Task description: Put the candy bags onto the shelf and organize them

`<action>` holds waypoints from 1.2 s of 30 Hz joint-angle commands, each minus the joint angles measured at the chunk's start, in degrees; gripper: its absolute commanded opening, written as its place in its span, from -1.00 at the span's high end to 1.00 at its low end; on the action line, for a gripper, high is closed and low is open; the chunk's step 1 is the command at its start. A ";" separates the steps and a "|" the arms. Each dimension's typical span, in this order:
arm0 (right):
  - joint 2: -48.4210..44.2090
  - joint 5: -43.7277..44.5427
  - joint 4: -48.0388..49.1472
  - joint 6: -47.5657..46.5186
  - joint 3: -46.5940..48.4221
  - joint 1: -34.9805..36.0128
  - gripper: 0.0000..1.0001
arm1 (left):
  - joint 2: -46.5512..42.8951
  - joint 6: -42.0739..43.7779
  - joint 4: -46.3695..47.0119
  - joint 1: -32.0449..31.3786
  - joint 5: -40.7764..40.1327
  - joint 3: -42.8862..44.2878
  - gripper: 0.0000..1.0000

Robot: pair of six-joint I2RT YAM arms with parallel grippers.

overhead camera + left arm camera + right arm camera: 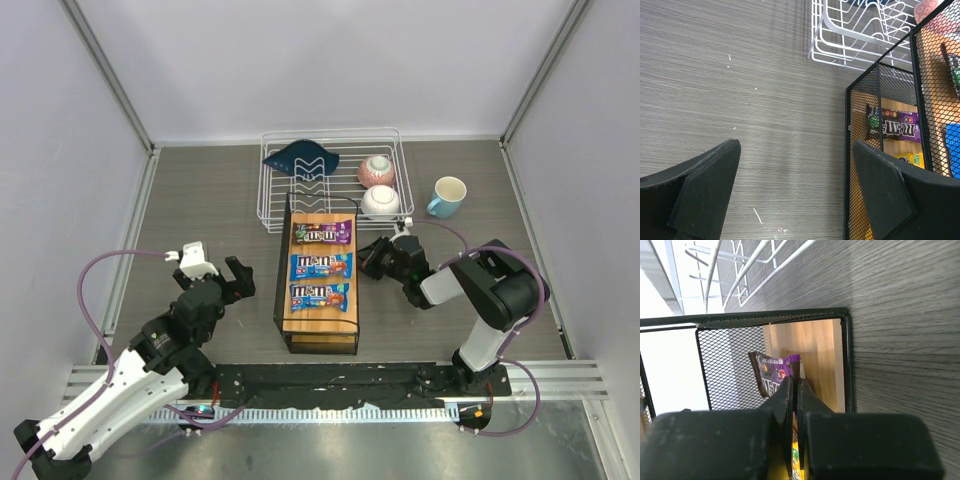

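The shelf stands mid-table. On its wooden top lie a purple candy bag and two blue ones. Through the mesh I see its lower level holding a purple bag and a yellow bag. My left gripper is open and empty over bare table left of the shelf. My right gripper is at the shelf's right side. In the right wrist view it is shut on the end of the lower purple bag, beside the yellow bag.
A white wire dish rack stands behind the shelf, holding a dark blue item and two bowls. A blue cup stands right of it. White walls enclose the table on three sides.
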 commanded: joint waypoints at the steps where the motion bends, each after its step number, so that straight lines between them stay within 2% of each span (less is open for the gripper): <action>1: -0.39 0.69 3.53 -0.17 -0.54 0.45 0.99 | -0.39 0.53 1.71 -0.23 -0.04 0.02 -1.00; 3: -0.39 0.60 3.53 -0.25 -0.45 0.45 0.93 | -0.39 0.62 1.80 -0.31 -0.04 0.10 -0.99; 5: -0.39 0.69 3.53 -0.17 -0.36 0.36 0.76 | -0.21 0.62 1.80 -0.23 -0.04 0.19 -1.00; 6: -0.48 0.69 3.44 -0.08 -0.45 0.45 0.54 | -0.04 0.62 1.71 -0.23 -0.04 0.19 -1.00; 8: -0.83 0.78 3.36 -0.17 -0.45 0.45 0.36 | -0.30 0.71 1.71 -0.23 -0.04 0.28 -0.99; 9: -1.00 0.95 3.27 -0.25 -0.36 0.45 0.12 | -0.21 0.71 1.63 -0.14 -0.04 0.19 -1.00; 15: -6.71 4.81 -1.64 -2.53 -0.89 0.36 -0.16 | -0.48 0.45 1.36 -0.23 -0.48 0.37 -0.99; 23: -20.94 16.06 -20.97 -6.94 -1.77 -0.60 -0.30 | -1.36 0.27 0.92 -0.31 -1.27 0.63 -0.99; 26: -29.02 20.89 -27.30 -6.15 -4.22 -1.40 -0.32 | -1.44 0.09 0.48 -0.31 -1.53 0.63 -0.99; 27: -34.87 22.38 -28.97 -6.06 -5.62 -1.66 -0.36 | -1.53 0.09 0.48 -0.31 -1.62 0.63 -0.99; 28: -37.63 25.18 -33.51 -6.06 -5.90 -2.10 -0.39 | -1.53 0.01 0.31 -0.23 -1.71 0.63 -1.00; 31: -49.03 29.68 -44.87 -8.42 -4.76 -2.62 -0.52 | -1.88 -0.08 0.04 -0.31 -1.97 0.72 -0.99; 32: -51.26 32.91 -48.03 -9.39 -3.10 -2.71 -0.81 | -2.23 0.00 0.13 -0.31 -2.06 0.63 -0.99; 33: -53.28 34.51 -54.76 -10.44 -1.96 -2.80 -0.91 | -2.32 -0.08 0.22 -0.31 -2.06 0.55 -0.99; 36: -59.79 39.44 -63.32 -13.16 2.44 -3.33 -0.95 | -2.67 0.01 0.22 -0.31 -1.88 0.54 -0.99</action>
